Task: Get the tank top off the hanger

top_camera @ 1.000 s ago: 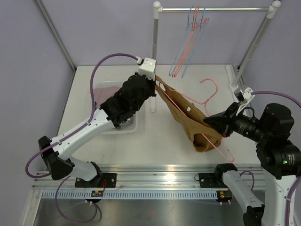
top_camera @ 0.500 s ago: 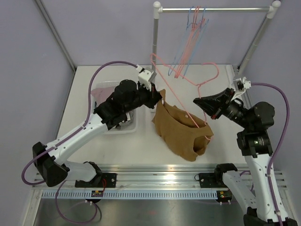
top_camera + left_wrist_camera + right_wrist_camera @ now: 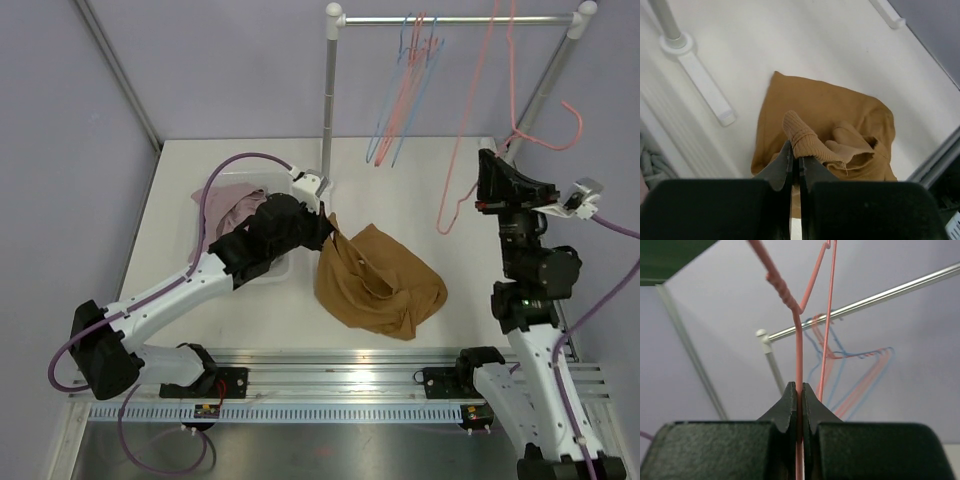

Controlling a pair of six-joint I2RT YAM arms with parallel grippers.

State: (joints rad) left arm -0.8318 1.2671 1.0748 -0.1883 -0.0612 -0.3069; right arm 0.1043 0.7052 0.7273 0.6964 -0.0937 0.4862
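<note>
While the left gripper (image 3: 795, 150) pinches the tank top (image 3: 840, 107) on the tabletop (image 3: 400, 190), the right gripper (image 3: 797, 390) clamps the pink hanger (image 3: 798, 350)

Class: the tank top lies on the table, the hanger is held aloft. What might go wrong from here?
1. The left gripper is shut on a fold of the tank top; pulling away unopened might drag it.
2. The right gripper pinches the pink hanger by its thin wire beside the rack; it might swivel, slip or snag the hung hangers.
</note>
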